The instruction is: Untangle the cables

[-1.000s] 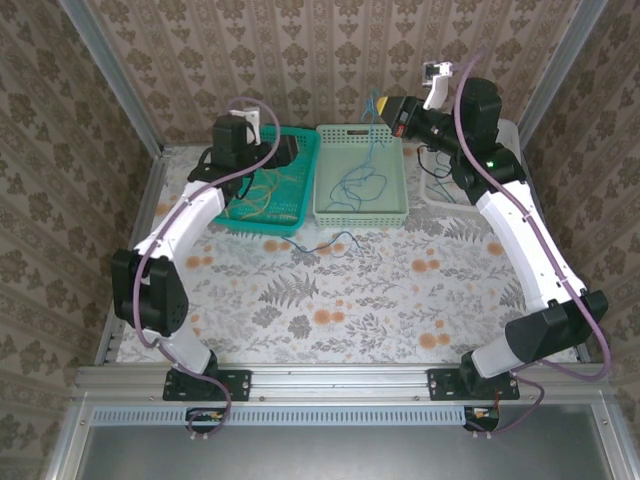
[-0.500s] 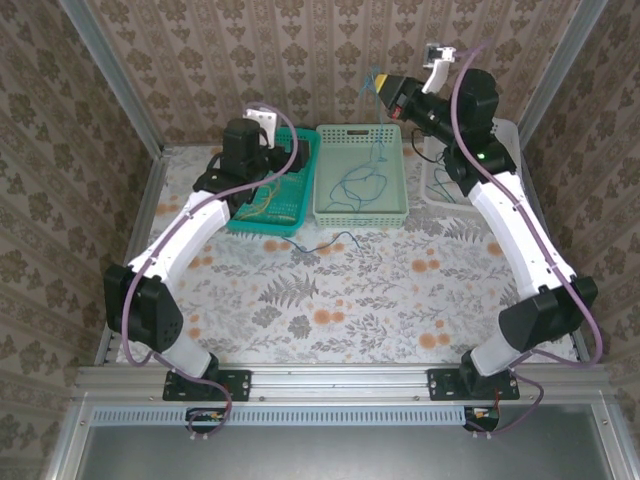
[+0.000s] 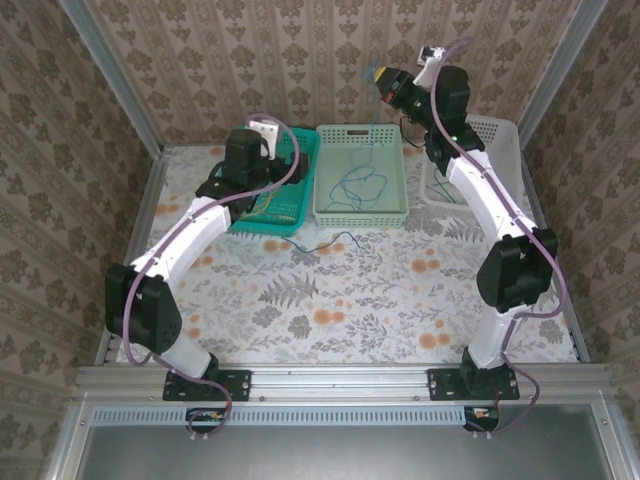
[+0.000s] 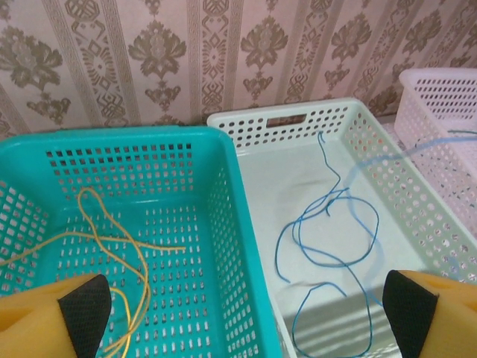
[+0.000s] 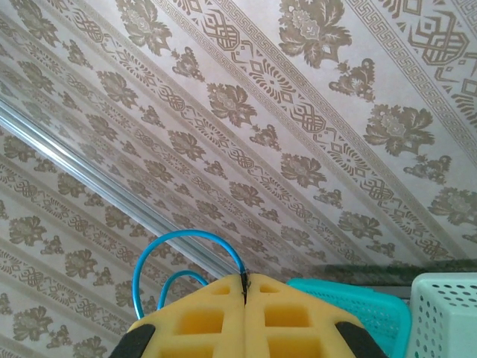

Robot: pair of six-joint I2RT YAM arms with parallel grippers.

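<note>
We saw thin, floppy wires lying in perforated plastic baskets. A yellow cable [image 4: 119, 239] looped on the floor of the teal basket [image 4: 223, 149]. A blue cable [image 4: 328, 211] coiled loosely in the pale green basket [image 4: 298, 119] just beside it. One blue strand rose out of that basket to the right gripper [image 5: 244, 294], held high by the patterned wallpaper [image 5: 298, 112]. Its yellow foam pads were pressed together on the strand, and a blue loop poked out above them. The left gripper [image 4: 246, 309] hung over where the two baskets met, fingers spread wide, pinching nothing. A dark cable [image 3: 330, 243] lay on the floral table [image 3: 350, 300] near the baskets' front rims. A white basket [image 3: 495, 135] stood at the far right. A broad stretch of tabletop lay between the baskets and the arm bases.
</note>
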